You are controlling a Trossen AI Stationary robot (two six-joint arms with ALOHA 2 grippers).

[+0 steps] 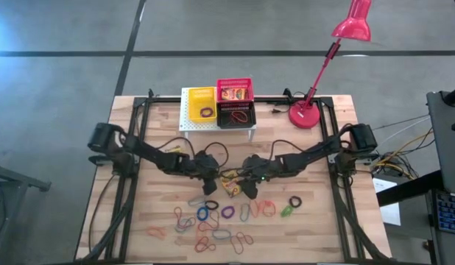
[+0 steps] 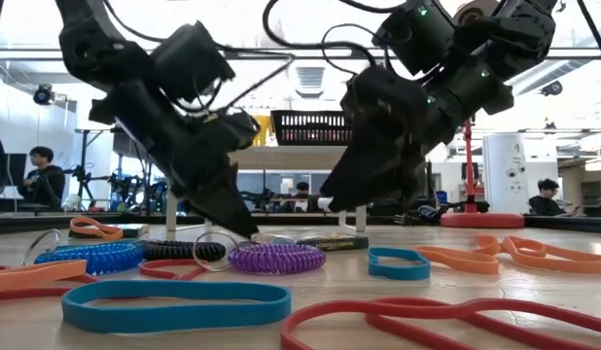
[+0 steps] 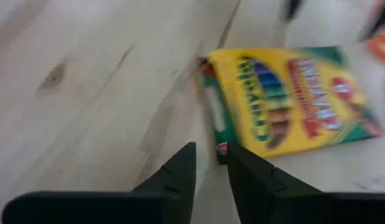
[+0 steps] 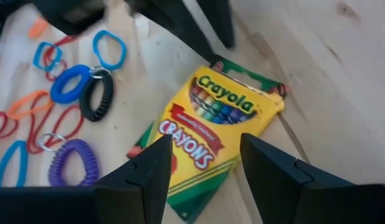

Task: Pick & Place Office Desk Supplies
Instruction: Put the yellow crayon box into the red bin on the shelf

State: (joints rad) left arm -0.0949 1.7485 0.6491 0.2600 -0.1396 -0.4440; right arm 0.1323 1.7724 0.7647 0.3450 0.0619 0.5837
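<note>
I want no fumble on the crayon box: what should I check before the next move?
1. Flat yellow-and-green cardboard crayon box lies flat on the wooden table: ok.
2. Right pincer open, fingers astride the box: ok.
3. Left pincer clear of the box: not ok, its tips sit at the box's edge.
4. Left pincer gap: narrow, holds nothing.
5. Purple coiled loop clear of the box: ok.
6. Red mesh basket has room: cannot tell.

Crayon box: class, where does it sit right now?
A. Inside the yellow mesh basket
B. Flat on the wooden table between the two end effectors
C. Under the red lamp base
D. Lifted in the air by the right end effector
B: the crayon box lies flat on the table, with the left end effector and right end effector poised at it.
</note>
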